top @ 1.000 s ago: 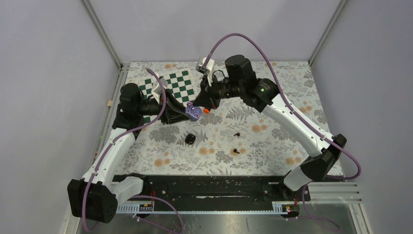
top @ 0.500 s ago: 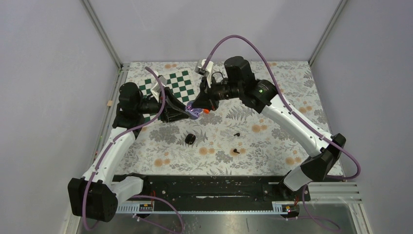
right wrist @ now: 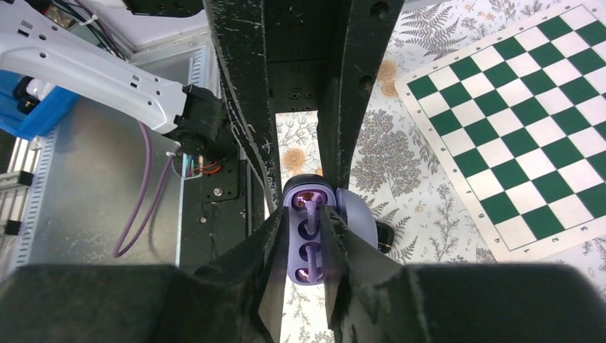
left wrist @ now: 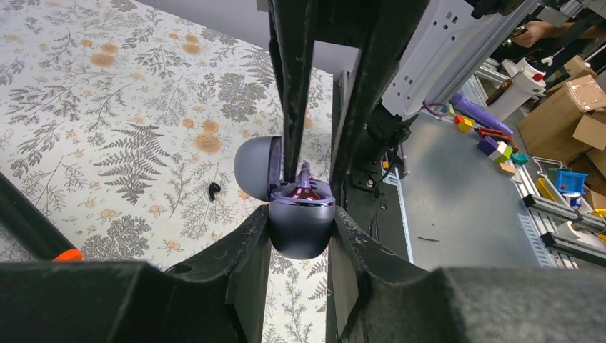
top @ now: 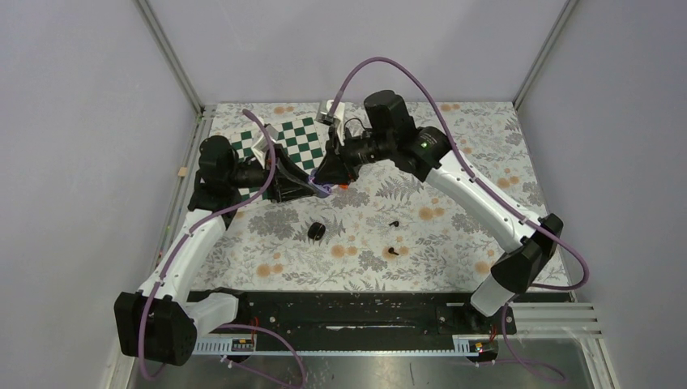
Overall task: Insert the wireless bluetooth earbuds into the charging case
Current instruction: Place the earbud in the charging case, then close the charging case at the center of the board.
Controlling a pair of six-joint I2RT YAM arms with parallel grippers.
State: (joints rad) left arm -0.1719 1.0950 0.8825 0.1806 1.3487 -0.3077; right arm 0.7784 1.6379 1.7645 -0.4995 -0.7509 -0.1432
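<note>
We see our left gripper (left wrist: 301,230) clamped on the open purple charging case (left wrist: 300,243), our right gripper (right wrist: 304,223) open around a pale purple earbud (right wrist: 312,209) in its well, and the black earbuds (top: 394,223) lying on the desk (top: 437,253) toward five o'clock from the case.

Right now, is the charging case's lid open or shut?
Open: the lid is swung back beside the charging case, whose top is uncovered.

The pale purple charging case (left wrist: 301,232) is sitting upright with its lid swung open, raised above the table (top: 454,203) and clamped in the left gripper (left wrist: 301,214). 1 pale purple earbud (right wrist: 312,212) is poking stem-up from its socket, let go by the right gripper (right wrist: 306,218). 1 black earbud (top: 394,223) and a 2nd black earbud (top: 393,251) are lying apart on the table.
</note>
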